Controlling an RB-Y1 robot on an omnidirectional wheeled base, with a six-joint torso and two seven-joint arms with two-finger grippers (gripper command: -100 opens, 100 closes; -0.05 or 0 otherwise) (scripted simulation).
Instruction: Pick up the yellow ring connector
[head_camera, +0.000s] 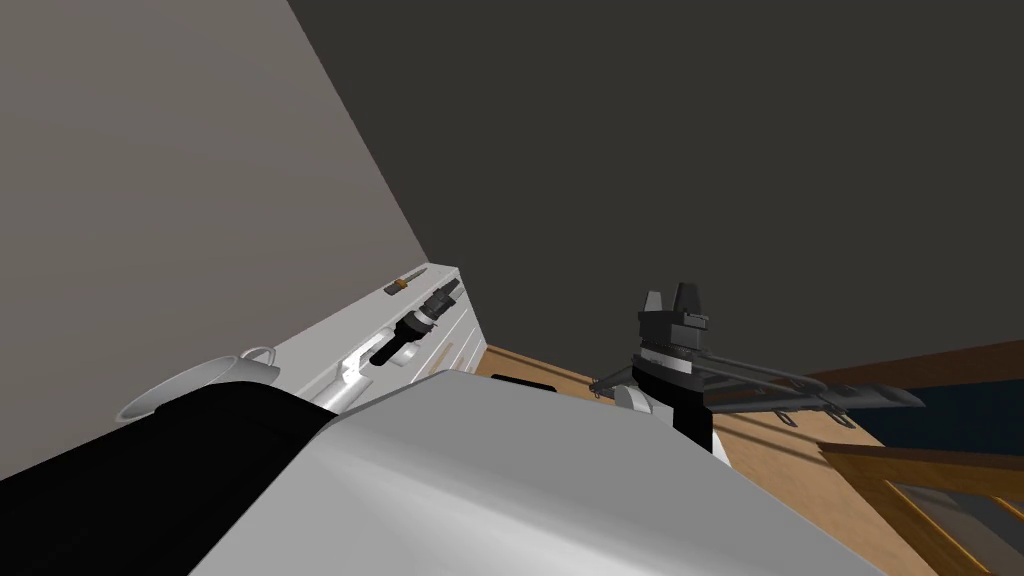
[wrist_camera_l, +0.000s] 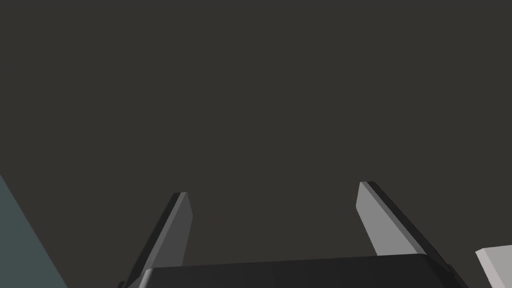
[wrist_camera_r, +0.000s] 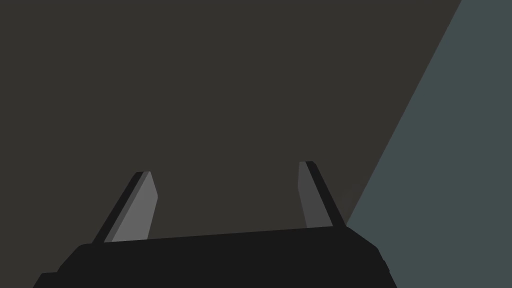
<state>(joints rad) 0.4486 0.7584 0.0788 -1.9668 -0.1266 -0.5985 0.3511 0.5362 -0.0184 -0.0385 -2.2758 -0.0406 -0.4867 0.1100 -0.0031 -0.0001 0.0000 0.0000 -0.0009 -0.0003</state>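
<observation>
white drawer cabinet (head_camera: 320, 345) at ten o'clock, pale cup (head_camera: 200, 385) on its near end, left gripper (wrist_camera_l: 273, 189) and right gripper (wrist_camera_r: 225, 168) both with fingers spread, holding nothing, tiny yellow ring connector (head_camera: 400, 285) on the cabinet top's far end, near eleven o'clock

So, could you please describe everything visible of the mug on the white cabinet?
The mug is plain light grey, with a wide round rim and a loop handle pointing along the white cabinet top towards its far end. It seems upright, standing on that top close to the grey wall. Its lower part is hidden, and I cannot tell what it holds.
</observation>
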